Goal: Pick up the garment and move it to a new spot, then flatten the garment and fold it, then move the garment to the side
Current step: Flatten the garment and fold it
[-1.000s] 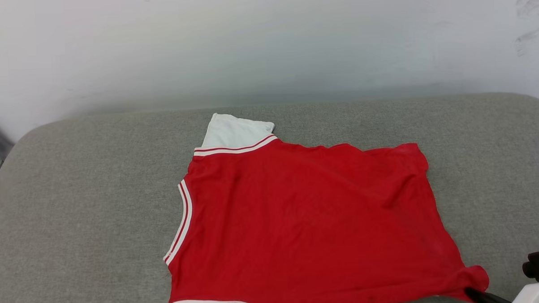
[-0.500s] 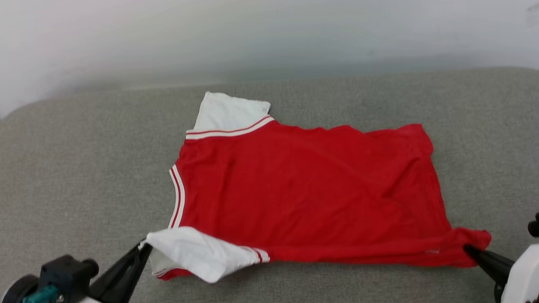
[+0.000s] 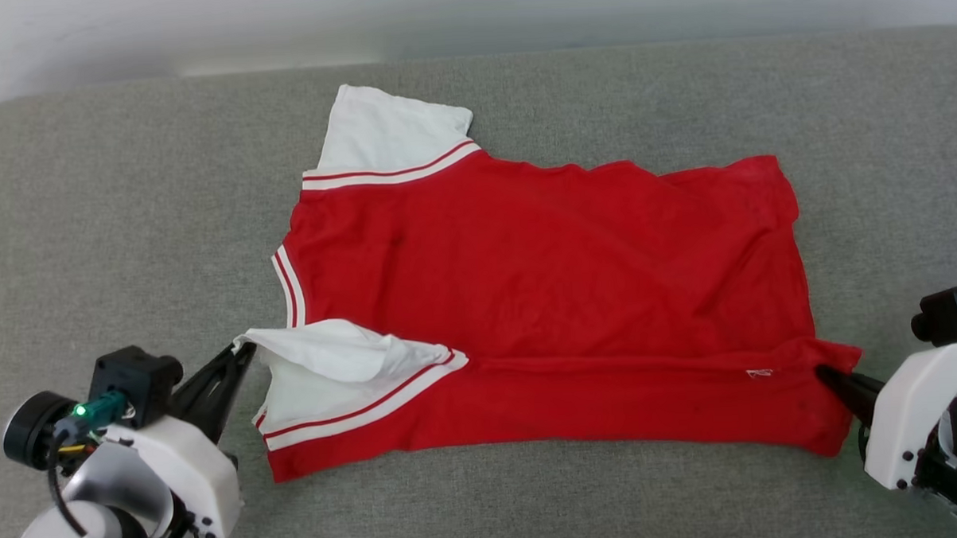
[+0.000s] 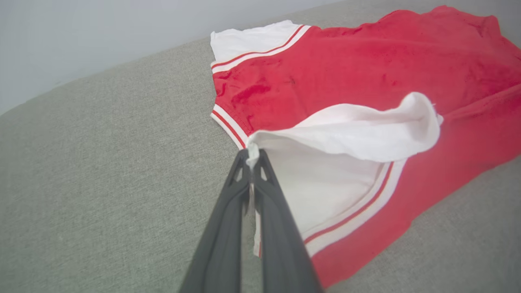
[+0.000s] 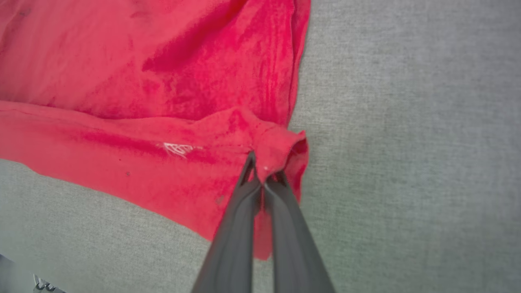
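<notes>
Change: near edge of garment (image 3: 542, 259) now raised into a flap | left gripper (image 3: 241, 355) clamps sleeve (image 3: 330, 362), right gripper (image 3: 824, 371) clamps hem corner (image 3: 841, 355) | you've begun folding.

Left gripper (image 3: 242, 351) and right gripper (image 3: 823, 371) both pinched closed, well apart

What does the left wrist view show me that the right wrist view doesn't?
Left wrist view: the left gripper shut on the near white sleeve, the far sleeve, striped trim and the wall. Right wrist view: the right gripper shut on a bunched red corner, and a small white mark. Both: the red body of the garment lying on the grey cushion.
</notes>
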Tool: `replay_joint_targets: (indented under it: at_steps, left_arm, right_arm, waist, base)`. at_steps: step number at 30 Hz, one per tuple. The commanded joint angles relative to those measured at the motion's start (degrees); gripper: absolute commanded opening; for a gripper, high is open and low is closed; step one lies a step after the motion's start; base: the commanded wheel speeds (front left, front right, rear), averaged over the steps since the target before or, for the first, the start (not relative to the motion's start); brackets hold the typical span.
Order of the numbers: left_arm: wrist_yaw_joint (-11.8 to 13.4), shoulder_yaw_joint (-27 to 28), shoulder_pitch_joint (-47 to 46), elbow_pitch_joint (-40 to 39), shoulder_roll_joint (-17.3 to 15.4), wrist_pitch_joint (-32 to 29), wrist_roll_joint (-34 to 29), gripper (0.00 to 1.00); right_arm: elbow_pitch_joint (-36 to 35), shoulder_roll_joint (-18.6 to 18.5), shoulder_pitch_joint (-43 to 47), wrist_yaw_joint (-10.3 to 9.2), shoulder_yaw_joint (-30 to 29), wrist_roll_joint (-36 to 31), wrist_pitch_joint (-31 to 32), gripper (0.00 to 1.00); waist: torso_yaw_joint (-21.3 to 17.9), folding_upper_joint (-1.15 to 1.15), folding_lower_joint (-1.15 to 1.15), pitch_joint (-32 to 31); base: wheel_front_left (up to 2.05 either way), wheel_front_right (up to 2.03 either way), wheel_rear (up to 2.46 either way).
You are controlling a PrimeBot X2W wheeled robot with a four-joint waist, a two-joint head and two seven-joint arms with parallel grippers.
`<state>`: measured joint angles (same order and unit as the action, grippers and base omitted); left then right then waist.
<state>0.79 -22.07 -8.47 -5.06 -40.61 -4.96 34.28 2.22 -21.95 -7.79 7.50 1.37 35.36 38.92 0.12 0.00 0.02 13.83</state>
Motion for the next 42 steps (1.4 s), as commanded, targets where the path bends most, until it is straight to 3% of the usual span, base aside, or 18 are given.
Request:
replay_joint_targets:
  at_steps: [1, 10, 11, 12, 14, 15, 24, 34, 42]
  left_arm:
    - [-0.3, -0.5, -1.6, 1.3, 0.4, -0.1, -0.9, 0.0]
    - [-2.3, -4.1, -8.4, 11.9, 4.7, 0.9, -3.0, 0.0]
    - [-2.3, -4.3, -8.8, 13.1, 5.3, 1.1, -2.9, 0.0]
    - [-2.3, -4.5, -9.3, 14.4, 5.9, 1.1, -2.8, 0.25]
    - [-2.1, -4.6, -9.8, 16.3, 6.6, 1.2, -2.5, 0.95]
    - [-1.7, -4.4, -10.0, 17.1, 7.0, 1.5, -2.3, 1.0]
    - [4.1, -2.0, -5.9, 15.6, 8.1, 1.7, -0.8, 1.0]
    - [11.7, -2.7, 6.1, 2.8, 6.7, -7.3, 2.0, 1.0]
    - [16.0, -3.5, 7.6, 0.4, 4.6, -12.8, 0.3, 1.0]
  right_arm:
    - [0.7, 0.3, -1.3, -0.02, 0.1, -0.7, 0.0, 0.0]
    - [5.4, 1.2, -5.2, -0.02, 1.3, -2.7, -0.9, 0.0]
    - [5.8, 1.0, -5.5, -0.02, 1.4, -3.2, -1.4, 0.09]
    - [6.2, 1.2, -5.8, -0.02, 1.3, -3.3, -1.7, 1.0]
    - [6.8, 1.7, -6.1, -0.02, 1.7, -3.3, -2.2, 1.0]
    - [7.0, 1.6, -6.1, -0.02, 1.8, -3.6, -2.3, 1.0]
    - [4.1, -0.9, -3.1, -0.02, 3.6, -11.0, -3.9, 1.0]
    - [-4.5, 7.3, 4.6, -0.02, -3.9, -16.2, 8.5, 1.0]
    - [-11.3, 11.1, 7.6, -0.02, -6.7, -18.7, 12.0, 1.0]
  waist:
    - [0.1, 0.0, -0.02, 0.9]
    - [0.7, 0.0, -0.02, 2.6]
    - [0.8, 0.0, -0.02, 2.6]
    - [0.8, 0.0, -0.02, 2.5]
    - [0.8, 0.0, -0.02, 1.9]
    - [0.8, 0.0, -0.02, 1.5]
    - [1.0, 0.0, -0.02, -3.1]
    - [0.2, 0.0, -0.02, -4.6]
    - [-0.8, 0.0, -0.02, -2.8]
  base:
    - [0.0, 0.0, 0.0]
    - [0.0, 0.0, 0.0]
    - [0.0, 0.0, 0.0]
    - [0.0, 0.0, 0.0]
    - [0.0, 0.0, 0.0]
    - [0.0, 0.0, 0.0]
    - [0.0, 0.0, 0.0]
    - [0.0, 0.0, 0.0]
    - [0.0, 0.0, 0.0]
